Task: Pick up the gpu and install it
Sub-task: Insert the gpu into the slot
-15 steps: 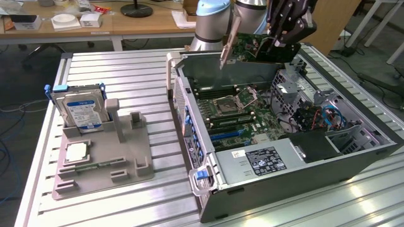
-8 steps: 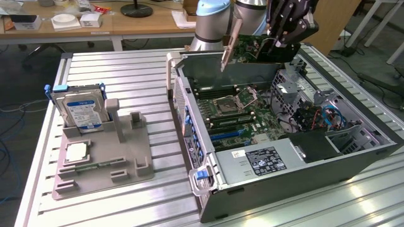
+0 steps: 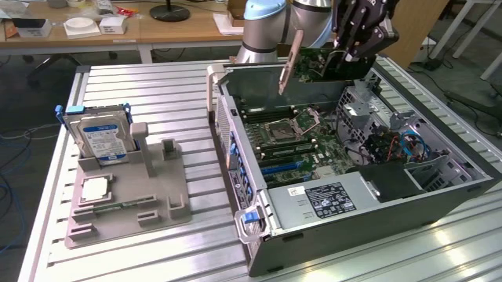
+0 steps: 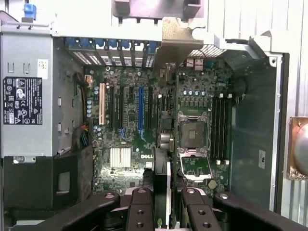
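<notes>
On the exterior view's left, a grey fixture (image 3: 129,200) sits on the slatted metal table (image 3: 157,82). It holds a hard drive (image 3: 98,138) upright, and a processor chip (image 3: 96,189) and a memory stick (image 3: 117,207) lie flat in front of it. In the middle lies the open computer case (image 3: 353,235), with its motherboard (image 3: 306,141) and empty processor socket (image 3: 280,130) facing up and the power supply (image 3: 325,200) at the near end. Toward the right, above the far end of the case, the gripper (image 3: 353,50) hangs with the gpu (image 3: 307,63) pinched between its fingers, the card on edge, its copper-coloured bracket pointing down, clear of the motherboard. In the wrist view the two fingers (image 4: 141,211) clamp the gpu (image 4: 163,144) edge-on, over the board between the blue slot (image 4: 141,108) and the socket
</notes>
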Controlling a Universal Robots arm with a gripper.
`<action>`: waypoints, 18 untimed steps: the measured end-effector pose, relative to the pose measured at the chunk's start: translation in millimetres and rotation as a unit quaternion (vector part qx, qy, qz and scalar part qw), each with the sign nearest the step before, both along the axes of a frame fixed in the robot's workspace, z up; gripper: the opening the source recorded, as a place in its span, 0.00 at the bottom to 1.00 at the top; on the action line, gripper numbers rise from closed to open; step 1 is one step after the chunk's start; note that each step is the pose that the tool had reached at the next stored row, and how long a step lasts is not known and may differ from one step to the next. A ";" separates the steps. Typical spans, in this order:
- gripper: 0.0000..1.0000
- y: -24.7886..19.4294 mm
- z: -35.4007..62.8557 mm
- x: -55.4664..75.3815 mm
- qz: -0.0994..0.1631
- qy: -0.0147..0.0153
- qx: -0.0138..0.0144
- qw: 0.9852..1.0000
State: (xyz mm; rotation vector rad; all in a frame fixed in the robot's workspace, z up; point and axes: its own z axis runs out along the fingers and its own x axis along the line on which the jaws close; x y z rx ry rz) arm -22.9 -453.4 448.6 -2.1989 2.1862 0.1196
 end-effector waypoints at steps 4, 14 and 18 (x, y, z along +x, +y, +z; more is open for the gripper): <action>0.27 0.0 -4.8 -0.5 0.000 -0.006 -0.001 1.000; 0.27 -0.3 -14.1 -0.7 -0.006 -0.028 -0.003 1.000; 0.27 -0.4 -16.8 -2.1 -0.008 -0.034 -0.003 0.999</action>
